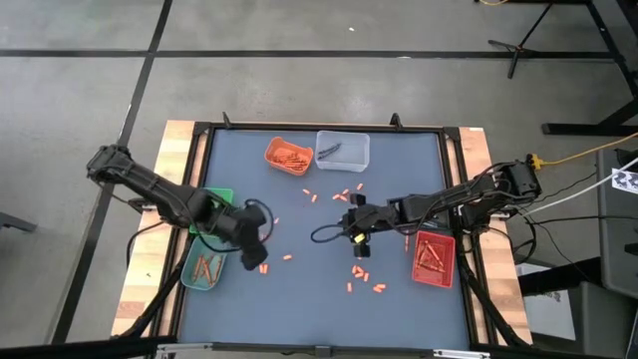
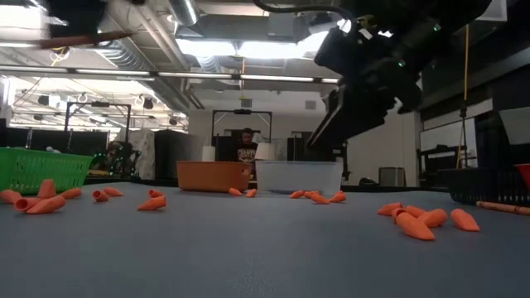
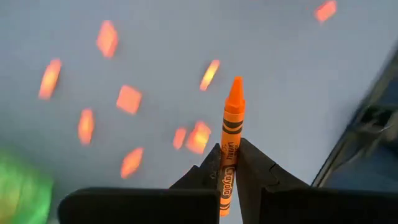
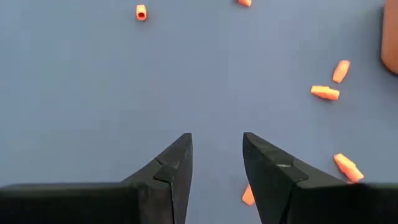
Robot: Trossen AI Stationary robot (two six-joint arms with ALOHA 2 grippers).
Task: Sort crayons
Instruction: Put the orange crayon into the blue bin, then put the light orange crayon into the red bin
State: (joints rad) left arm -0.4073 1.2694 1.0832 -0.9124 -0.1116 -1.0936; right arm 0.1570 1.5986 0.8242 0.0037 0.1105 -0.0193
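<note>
An orange crayon sticks out past the fingers of my left gripper, which is shut on it above the blue mat beside the green tray. My right gripper stands open above the mat's middle, with nothing between its fingers. A short orange piece lies on the mat by one fingertip. Several short orange hollow caps lie scattered flat on the mat, more of them near its front. My left gripper pinches the orange crayon's wrapped lower half between its two fingers. The crayon lies along the fingers, its pointed tip sticking out beyond them, slanting down at the mat. It is lifted clear of the mat.
An orange tray and a clear tray stand at the mat's far edge, a red tray at the near right. All hold crayons. A raised black frame rims the mat. Bare mat lies at the near left centre.
</note>
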